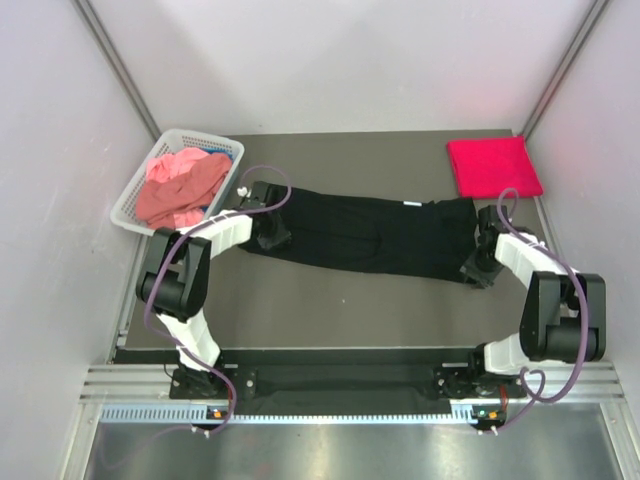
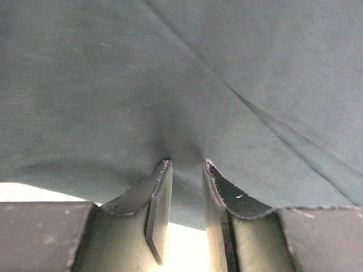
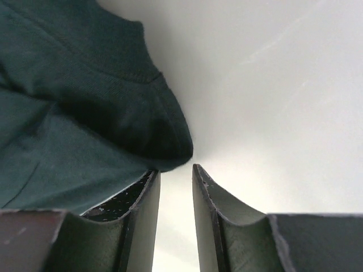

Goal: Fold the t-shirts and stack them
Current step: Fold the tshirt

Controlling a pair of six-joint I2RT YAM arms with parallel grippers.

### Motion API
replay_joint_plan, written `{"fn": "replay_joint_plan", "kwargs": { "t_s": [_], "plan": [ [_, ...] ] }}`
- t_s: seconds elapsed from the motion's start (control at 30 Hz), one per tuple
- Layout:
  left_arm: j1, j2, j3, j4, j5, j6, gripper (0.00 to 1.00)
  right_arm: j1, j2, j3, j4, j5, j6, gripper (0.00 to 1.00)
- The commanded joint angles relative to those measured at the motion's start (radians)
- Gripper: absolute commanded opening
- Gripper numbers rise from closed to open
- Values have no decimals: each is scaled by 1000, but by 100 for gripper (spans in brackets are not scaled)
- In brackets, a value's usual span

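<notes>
A black t-shirt (image 1: 370, 235) lies stretched out lengthwise across the middle of the dark table. My left gripper (image 1: 272, 232) is at its left end and my right gripper (image 1: 478, 268) at its right end. In the left wrist view the black cloth (image 2: 170, 73) fills the frame and lies flat across the tips of the left gripper (image 2: 187, 163), whose jaws stand apart without squeezing it. In the right wrist view a rounded fold of the shirt (image 3: 68, 124) touches the left fingertip of the right gripper (image 3: 174, 168), which is narrowly open with nothing between its jaws. A folded crimson t-shirt (image 1: 492, 166) lies at the back right.
A white lattice basket (image 1: 135, 195) stands at the back left corner, holding a crumpled salmon pink t-shirt (image 1: 180, 188) and a bit of blue cloth (image 1: 222, 152). Pale walls close in the table on three sides.
</notes>
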Motion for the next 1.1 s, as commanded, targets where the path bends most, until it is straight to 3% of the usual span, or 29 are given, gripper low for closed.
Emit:
{"fn": "replay_joint_plan", "kwargs": {
  "t_s": [0.0,0.13,0.33,0.47,0.63,0.87,1.07],
  "plan": [
    [23,-69,23,-100,-129,10,34,-8,-106,23,-19,29,26,30],
    [29,-122,50,-95,-136,76,35,-5,-152,53,-22,-29,39,31],
    [101,-91,40,-120,-123,80,34,15,-81,57,128,-140,62,31],
    [133,-56,20,-169,-200,61,34,-4,33,50,145,-77,41,31],
    [198,-83,-83,-146,-194,-12,34,-39,95,-32,191,-60,10,32],
    [210,-295,-200,-108,-231,-60,33,-40,24,-40,144,-33,-13,34],
    [210,-295,-190,-76,-185,-23,35,-42,-28,-49,140,-10,-14,34]
  ]
}}
